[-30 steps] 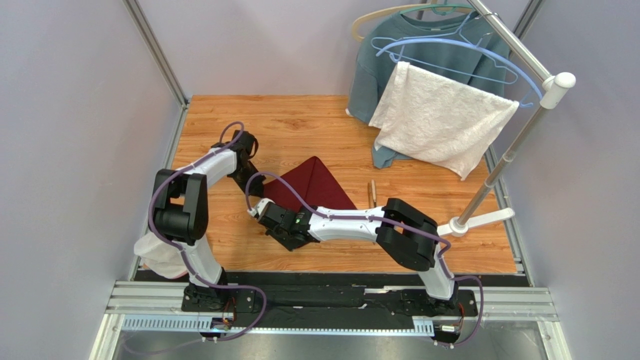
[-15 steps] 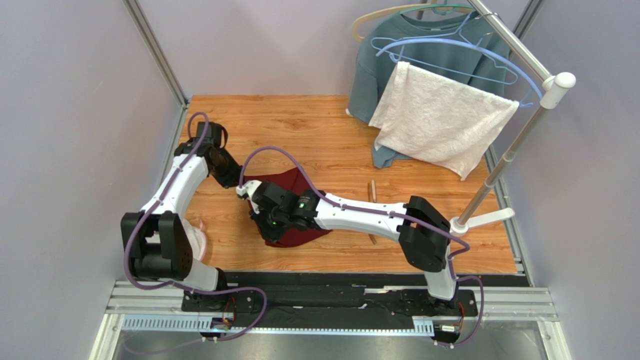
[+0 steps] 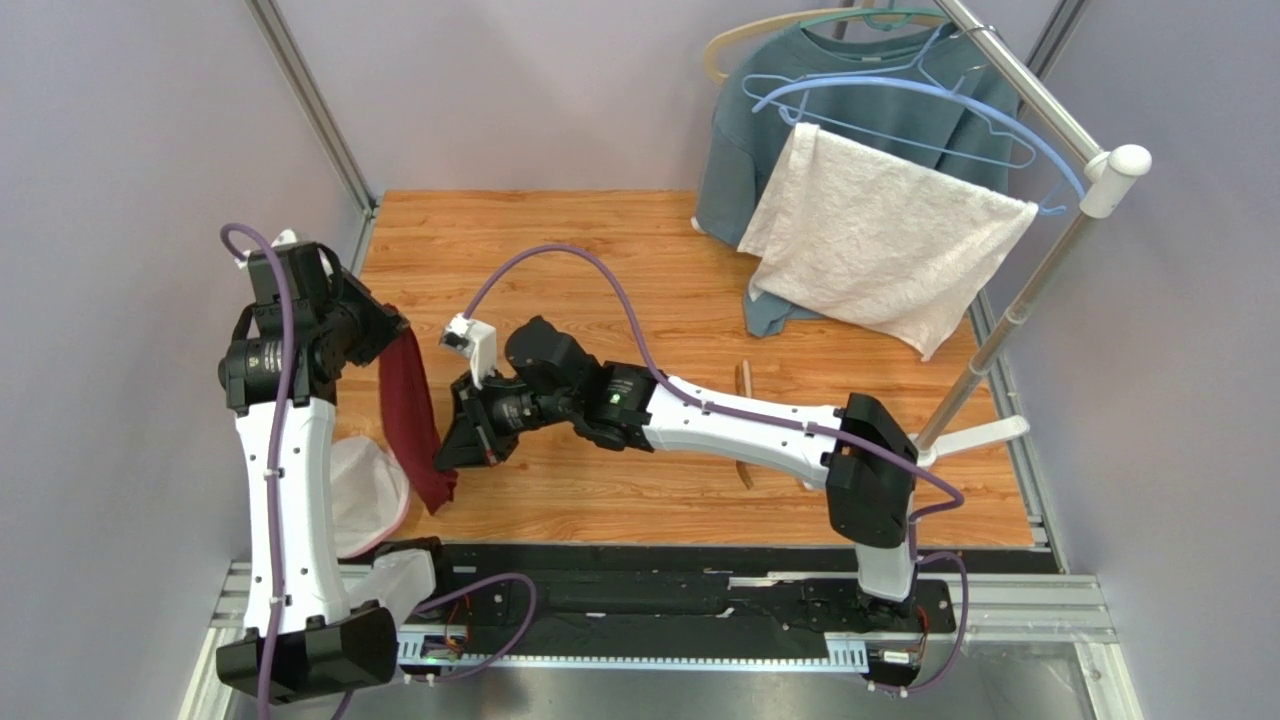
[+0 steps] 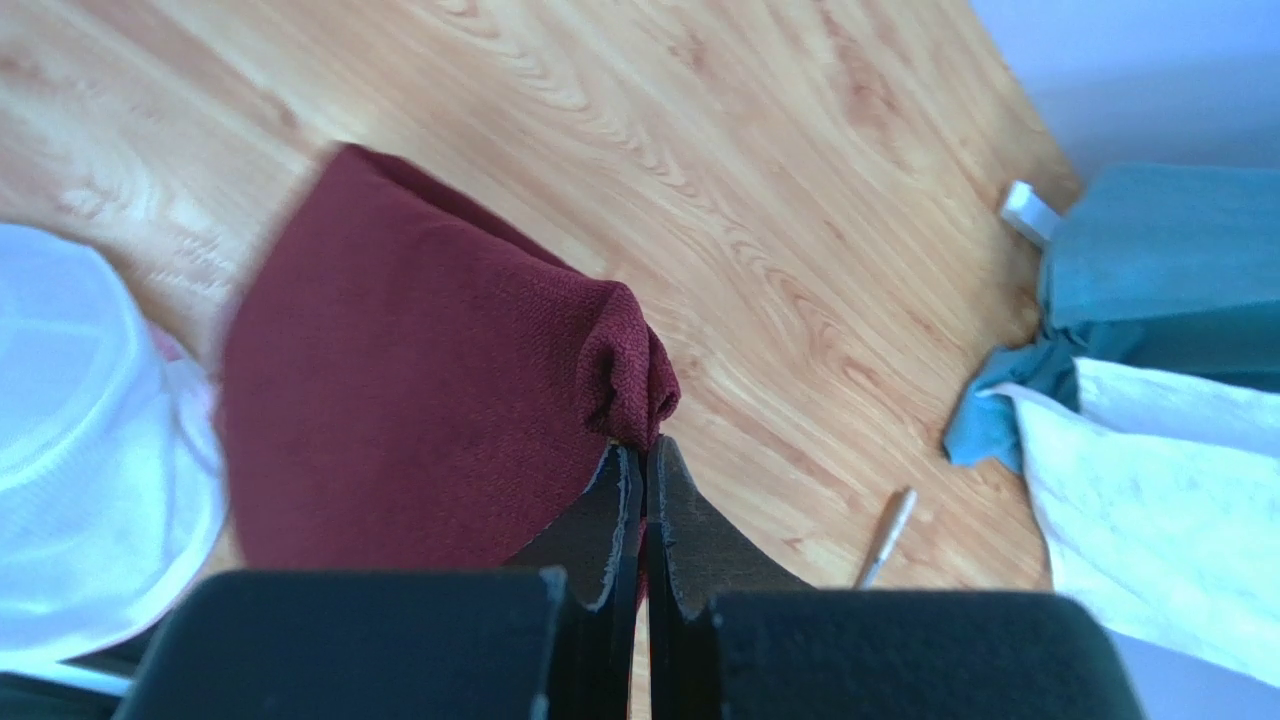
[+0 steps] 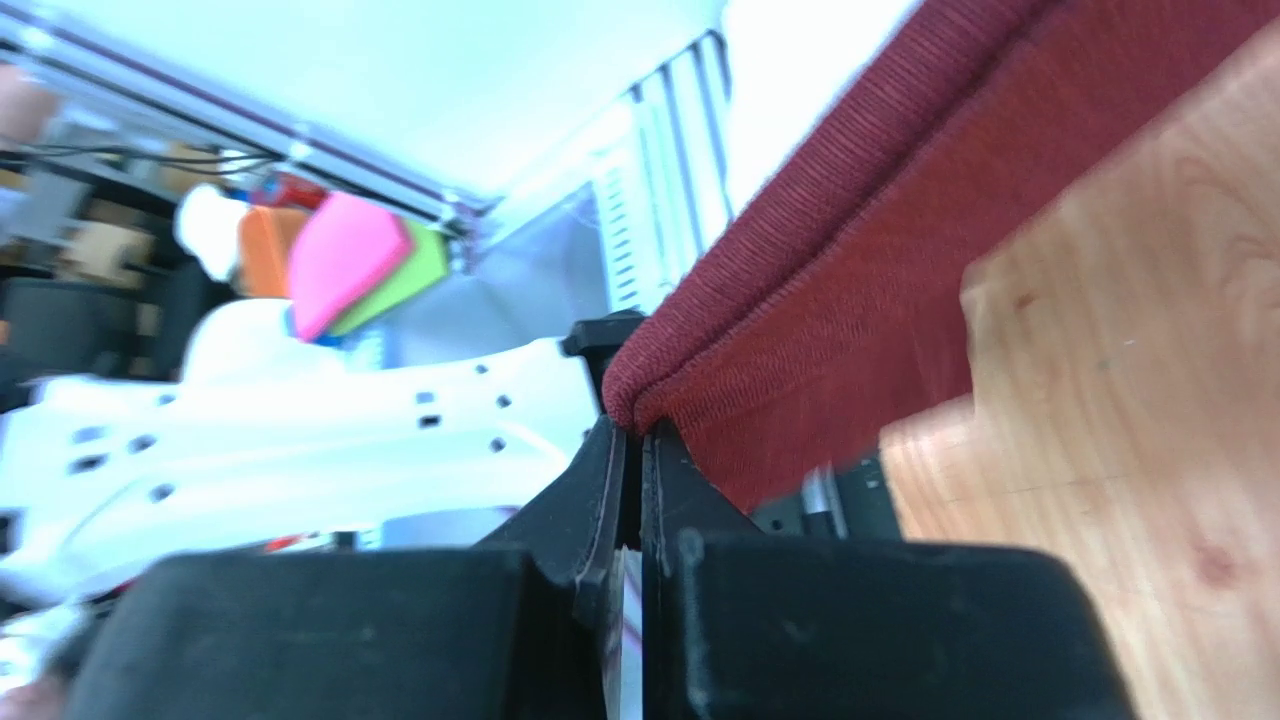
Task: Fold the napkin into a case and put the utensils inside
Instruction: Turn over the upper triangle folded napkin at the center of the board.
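Your left gripper [image 3: 373, 333] is pinched tight on the napkin [image 3: 413, 423], stretched in the air above the table's [image 3: 601, 240] left side. Your right gripper [image 3: 454, 447] is clamped on its lower edge. A brown utensil [image 3: 741, 381] lies on the table's right side.

Quick rundown of where everything sits. The napkin [image 3: 409, 413] is held up over the left side of the table [image 3: 601, 248], stretched between the two arms. Its far end is pinched in the left gripper [image 3: 388, 338], and its near end is pinched in the right gripper [image 3: 449, 455], which reaches across from the right. Just left of it, at the near-left corner, there's a soft bundle [image 3: 365, 488] right beside the left arm. One utensil [image 3: 741, 381] lies right of centre, with the right arm crossing over it. The rack [image 3: 1025, 300] stands at the right edge. The sweatshirt [image 3: 747, 150] hangs at the far right, and the towel [image 3: 887, 248] is draped just in front of it.
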Controlling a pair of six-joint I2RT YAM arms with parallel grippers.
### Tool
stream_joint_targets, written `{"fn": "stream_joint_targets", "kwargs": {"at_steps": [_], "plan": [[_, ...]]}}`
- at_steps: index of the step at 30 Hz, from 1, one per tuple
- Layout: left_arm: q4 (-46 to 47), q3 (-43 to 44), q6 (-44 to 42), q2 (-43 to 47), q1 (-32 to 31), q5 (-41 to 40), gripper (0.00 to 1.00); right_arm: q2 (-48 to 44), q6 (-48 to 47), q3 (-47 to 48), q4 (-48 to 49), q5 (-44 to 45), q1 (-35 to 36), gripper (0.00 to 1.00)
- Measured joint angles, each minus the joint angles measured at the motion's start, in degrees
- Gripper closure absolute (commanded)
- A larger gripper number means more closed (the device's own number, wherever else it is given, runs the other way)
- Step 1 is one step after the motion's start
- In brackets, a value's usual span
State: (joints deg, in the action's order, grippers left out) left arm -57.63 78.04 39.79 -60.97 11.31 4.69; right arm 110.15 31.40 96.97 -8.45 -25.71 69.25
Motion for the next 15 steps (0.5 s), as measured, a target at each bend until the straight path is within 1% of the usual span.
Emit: {"fn": "stream_joint_targets", "kwargs": {"at_steps": [2, 4, 8, 11, 15], "plan": [[0.24, 0.42, -0.07, -0.07, -1.29, 0.48, 1.00, -2.14, 3.21, -5.18, 6.45, -1.73, -0.96, 1.00], [0.59, 0.24, -0.02, -2.78, -3.30, 0.83, 1.00, -4.07, 6.67, -11.02, 12.70, -3.21, -2.62, 1.00], [6.91, -2.95, 0.46, -14.78, -10.19, 1.60, 1.00, -4.42, 13.86, -24.76, 26.75, -4.96, -7.87, 1.00], [12.26, -4.07, 0.98, -27.80, -15.54, 1.68, 1.00, -2.47, 18.03, -34.23, 33.64, -6.29, -12.31, 1.00], [17.42, -2.14, 1.42, -41.09, -21.20, 2.12, 1.00, -0.26, 22.34, -43.60, 41.07, -8.33, -17.49, 1.00]]}}
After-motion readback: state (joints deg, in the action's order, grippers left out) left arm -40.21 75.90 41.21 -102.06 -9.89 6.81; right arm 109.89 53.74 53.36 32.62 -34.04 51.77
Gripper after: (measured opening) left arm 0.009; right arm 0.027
